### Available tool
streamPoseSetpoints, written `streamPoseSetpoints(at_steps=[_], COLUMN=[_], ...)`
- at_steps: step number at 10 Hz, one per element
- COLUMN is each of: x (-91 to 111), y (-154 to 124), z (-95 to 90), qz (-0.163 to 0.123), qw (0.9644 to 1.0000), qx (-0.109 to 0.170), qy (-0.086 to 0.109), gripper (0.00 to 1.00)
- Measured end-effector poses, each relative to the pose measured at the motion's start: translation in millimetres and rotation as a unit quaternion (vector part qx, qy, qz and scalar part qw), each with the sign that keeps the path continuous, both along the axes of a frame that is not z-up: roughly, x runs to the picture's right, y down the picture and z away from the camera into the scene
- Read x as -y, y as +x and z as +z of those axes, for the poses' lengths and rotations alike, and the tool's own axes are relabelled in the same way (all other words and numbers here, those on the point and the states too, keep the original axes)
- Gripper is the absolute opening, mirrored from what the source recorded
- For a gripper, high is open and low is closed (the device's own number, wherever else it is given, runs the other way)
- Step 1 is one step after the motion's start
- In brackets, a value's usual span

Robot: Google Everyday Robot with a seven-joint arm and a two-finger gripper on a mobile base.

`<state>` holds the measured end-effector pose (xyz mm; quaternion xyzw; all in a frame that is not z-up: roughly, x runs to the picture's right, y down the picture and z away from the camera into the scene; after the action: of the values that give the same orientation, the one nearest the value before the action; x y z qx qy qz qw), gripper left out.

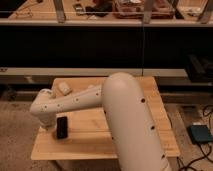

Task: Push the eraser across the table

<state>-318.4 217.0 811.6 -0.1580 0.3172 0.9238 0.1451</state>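
The eraser [62,127] is a small flat black block lying on the left front part of the light wooden slatted table [100,142]. My white arm reaches from the lower right across the table to the left. Its end hangs down just left of the eraser, and the gripper [49,125] sits low at the table surface, close beside the eraser's left side. Most of the gripper is hidden under the arm's wrist.
A small pale piece [64,88] lies near the table's back left corner. Behind the table runs a dark counter with a shelf of assorted items. A blue-grey box [200,134] and cables lie on the floor at right.
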Motion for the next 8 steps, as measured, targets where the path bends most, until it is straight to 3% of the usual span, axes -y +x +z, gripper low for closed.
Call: streamPoseSetpoints(at_steps=[3,8], x=[-2,8], y=[2,32], z=[7.0,31.6], qz=[-0.009,-0.003], qw=[0.9999,0.9991], qx=[-0.005,-0.040], qy=[-0.004,-0.013], gripper=[0.26,0.26])
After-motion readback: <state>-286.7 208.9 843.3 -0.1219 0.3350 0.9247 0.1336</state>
